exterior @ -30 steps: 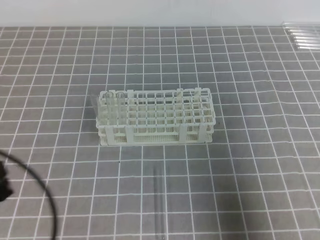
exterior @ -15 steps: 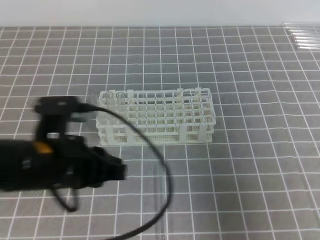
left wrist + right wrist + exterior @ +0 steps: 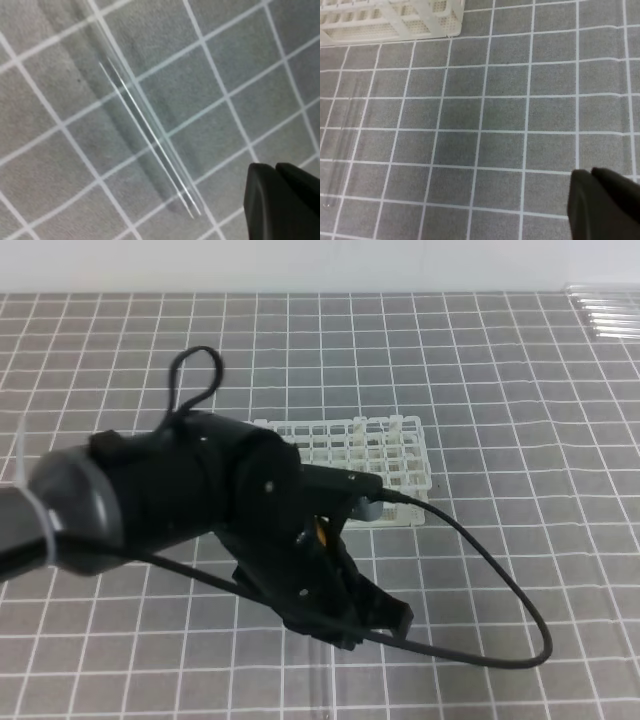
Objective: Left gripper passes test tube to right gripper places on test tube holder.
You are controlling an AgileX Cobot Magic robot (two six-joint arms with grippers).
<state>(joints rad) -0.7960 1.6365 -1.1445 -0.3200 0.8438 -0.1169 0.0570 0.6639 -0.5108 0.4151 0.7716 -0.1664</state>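
Left gripper (image 3: 385,618) with jaws together above the grid mat (image 3: 520,440), test tube (image 3: 150,140) lying flat just beside it, test tube holder (image 3: 395,455) behind, right gripper (image 3: 605,205) closed, holding nothing

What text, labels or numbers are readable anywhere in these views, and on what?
None readable.
Rack: plain white lattice, no markings visible.
Left arm: black housing, no legible label; only a small orange spot near the wrist.
Test tube: clear glass, no print or graduations visible.
Spare tubes at the far corner: too small to tell.
Mat: white grid lines only, no numbers.
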